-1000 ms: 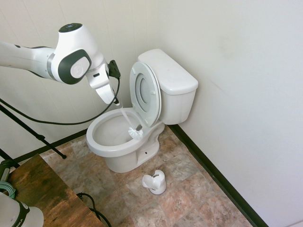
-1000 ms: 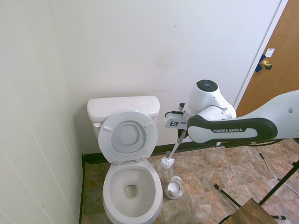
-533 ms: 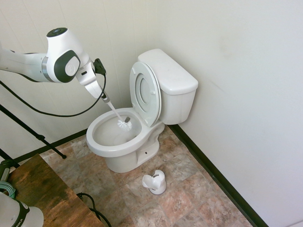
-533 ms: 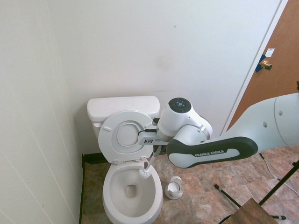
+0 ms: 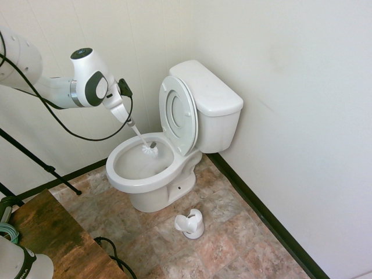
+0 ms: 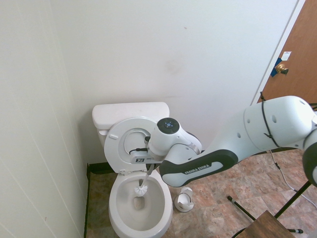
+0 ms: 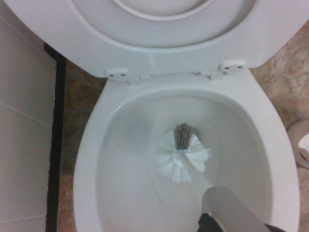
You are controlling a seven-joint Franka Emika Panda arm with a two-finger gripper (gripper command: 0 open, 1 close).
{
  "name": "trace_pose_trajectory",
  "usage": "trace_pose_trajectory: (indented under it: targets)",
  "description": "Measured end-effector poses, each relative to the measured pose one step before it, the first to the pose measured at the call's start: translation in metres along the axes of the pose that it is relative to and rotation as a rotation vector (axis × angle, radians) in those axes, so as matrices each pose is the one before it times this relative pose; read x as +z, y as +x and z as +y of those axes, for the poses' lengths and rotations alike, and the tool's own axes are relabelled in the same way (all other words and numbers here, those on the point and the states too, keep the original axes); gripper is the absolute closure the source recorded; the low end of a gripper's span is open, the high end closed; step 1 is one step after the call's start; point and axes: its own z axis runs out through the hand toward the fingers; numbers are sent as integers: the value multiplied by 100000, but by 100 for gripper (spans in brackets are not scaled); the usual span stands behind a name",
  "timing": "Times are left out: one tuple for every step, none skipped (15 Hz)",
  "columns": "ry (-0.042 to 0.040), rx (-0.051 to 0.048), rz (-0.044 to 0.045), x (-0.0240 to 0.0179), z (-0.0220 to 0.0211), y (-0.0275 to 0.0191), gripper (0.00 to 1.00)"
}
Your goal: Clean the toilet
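Tool (image 5: 129,121) is pinching the brush (image 7: 182,154) handle, head down inside the toilet (image 5: 141,181) bowl in the corner. Risk imo: handle slips w/ hard scrubbing, or brush knocks the raised seat (image 6: 133,145).

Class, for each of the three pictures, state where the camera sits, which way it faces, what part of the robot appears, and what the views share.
First exterior view: high, to the bowl's side, facing the corner; the white arm enters from the left, its gripper above the glossy white ceramic toilet.
Second exterior view: high, facing the toilet's front and the wall; the arm enters from the right.
Wrist view: looks down into the bowl; the gripper fingers are visible at the bottom edge.
Shared: all show the white bristle brush over the bowl.
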Motion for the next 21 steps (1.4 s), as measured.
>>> trace_pose_trajectory:
  targets:
    - [-581, 305, 85, 953, -481, -128, 100]
    - [-202, 306, 734, 1441, -1107, -148, 100]
    - [163, 190, 437, 63, -208, -60, 100]
    - [-266, -22, 288, 284, -501, -338, 100]
    - [-915, 393, -287, 648, -631, -421, 100]
    - [-840, 886, -440, 785, -661, -230, 100]
    - [-892, 759, 21, 738, -576, -30, 100]
    - [-576, 1342, 730, 718, -550, 123, 100]
    - [-495, 2039, 1168, 684, -443, -3, 100]
    - [-454, 2103, 1344, 786, -377, -176, 100]
    - [-443, 1419, 980, 1020, -265, -383, 100]
    - [-991, 495, 480, 1219, -12, -506, 100]
    - [-1077, -29, 3, 1266, 132, -524, 100]
    - [-271, 304, -275, 1183, 81, -416, 100]
    - [769, 737, -752, 1072, 70, -298, 100]
    - [1245, 814, -1031, 881, 14, -184, 100]
    - [846, 613, -582, 726, -29, -155, 100]
    - [277, 668, -160, 439, -172, -176, 100]
    - [482, 357, 85, 254, -323, -307, 100]
    - [444, 38, -24, 177, -287, -454, 100]
    - [-87, -115, -289, 132, -14, -488, 100]
